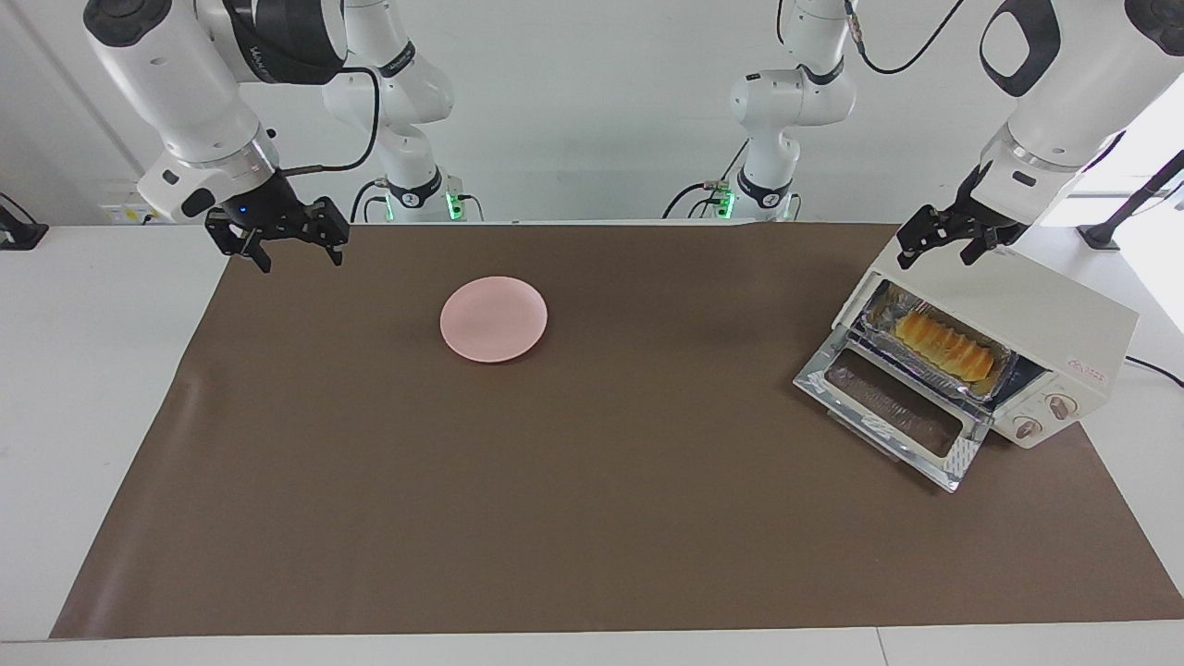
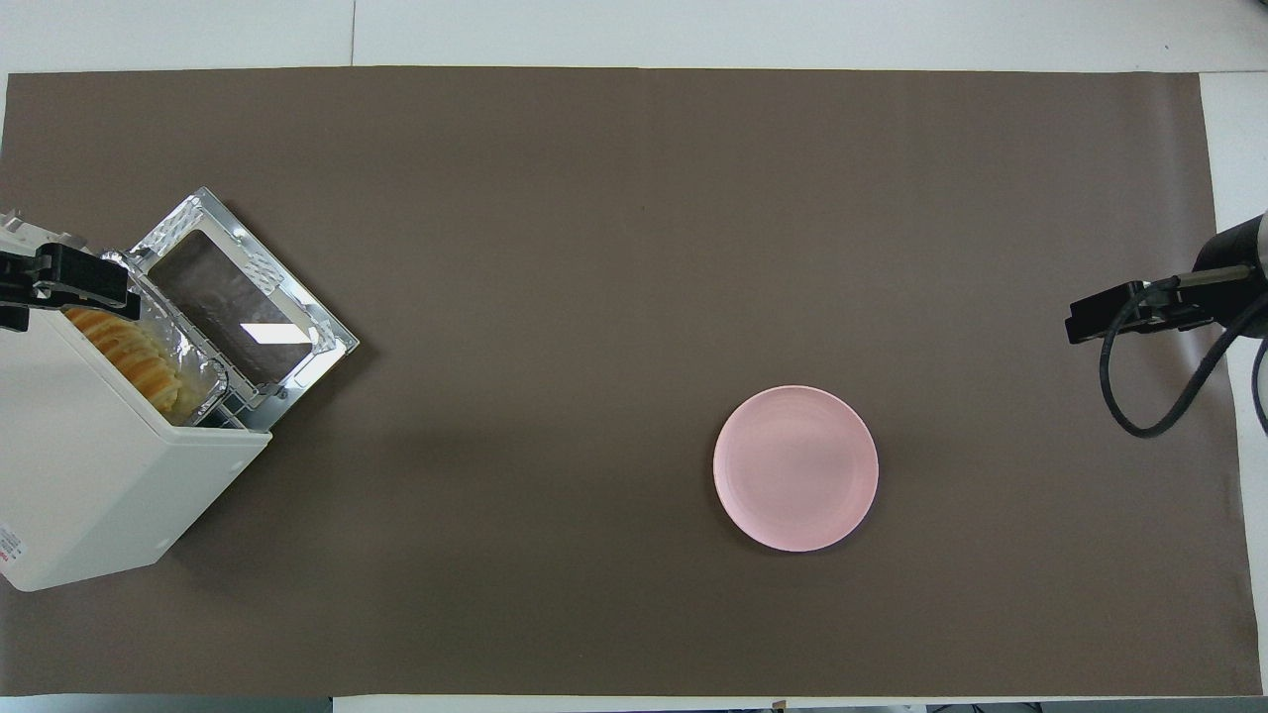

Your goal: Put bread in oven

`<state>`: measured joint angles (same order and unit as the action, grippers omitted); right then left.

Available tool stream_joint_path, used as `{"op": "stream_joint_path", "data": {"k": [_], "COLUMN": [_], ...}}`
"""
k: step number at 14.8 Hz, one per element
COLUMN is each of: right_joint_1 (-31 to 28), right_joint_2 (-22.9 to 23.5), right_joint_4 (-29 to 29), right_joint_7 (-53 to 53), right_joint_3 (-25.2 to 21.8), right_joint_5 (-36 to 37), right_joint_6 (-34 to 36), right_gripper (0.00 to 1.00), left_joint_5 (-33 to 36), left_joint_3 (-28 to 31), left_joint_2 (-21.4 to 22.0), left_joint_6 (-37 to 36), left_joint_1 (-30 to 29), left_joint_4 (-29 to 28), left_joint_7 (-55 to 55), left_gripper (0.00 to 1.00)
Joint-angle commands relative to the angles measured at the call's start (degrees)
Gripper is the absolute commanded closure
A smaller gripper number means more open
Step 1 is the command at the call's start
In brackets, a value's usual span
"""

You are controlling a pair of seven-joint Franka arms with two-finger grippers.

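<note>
right gripper (image 1: pixel 277 242) hangs near the middle of the mat's (image 1: pixel 592 518) edge at the right arm's end, well apart from the oven (image 1: pixel 1008 305), fingers spread, holding nothing; that arm waits. plate (image 1: pixel 493 318) bare, between that gripper and the oven. bread (image 1: pixel 943 345) lies in the foil tray (image 1: pixel 888 324) inside the oven, long axis along the oven's mouth. door (image 1: pixel 893 407) dropped fully open onto the mat. left gripper (image 1: pixel 943 242) is over the oven's top corner above the mouth, fingers apart, empty. judgement: bread is already in; what is left is the door, which lies in front of and below the left gripper, the nearer arm by far.
</note>
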<state>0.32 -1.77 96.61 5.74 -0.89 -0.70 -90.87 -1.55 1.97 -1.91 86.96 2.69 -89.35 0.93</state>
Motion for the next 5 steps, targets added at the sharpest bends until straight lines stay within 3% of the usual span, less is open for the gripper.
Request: {"op": "stream_joint_path", "data": {"k": [1, 5], "right_joint_1": [-0.8, -0.8], "right_joint_2": [-1.1, -1.1], "right_joint_4": [1.1, 1.1], "right_joint_7": [-0.6, -0.6], "right_joint_3": [0.5, 0.5], "right_joint_5": [-0.7, -0.7], "right_joint_6": [-0.4, -0.4], "right_gripper": [0.00, 0.00], "left_joint_5": [-0.3, -0.4], "left_joint_3": [0.2, 0.2], "left_joint_2": [0.2, 0.0], "left_joint_6": [1.5, 1.2], "left_joint_1": [0.2, 0.1], "left_joint_4": [0.3, 1.1], "left_joint_7": [-1.1, -1.0], "left_gripper": [0.00, 0.00]}}
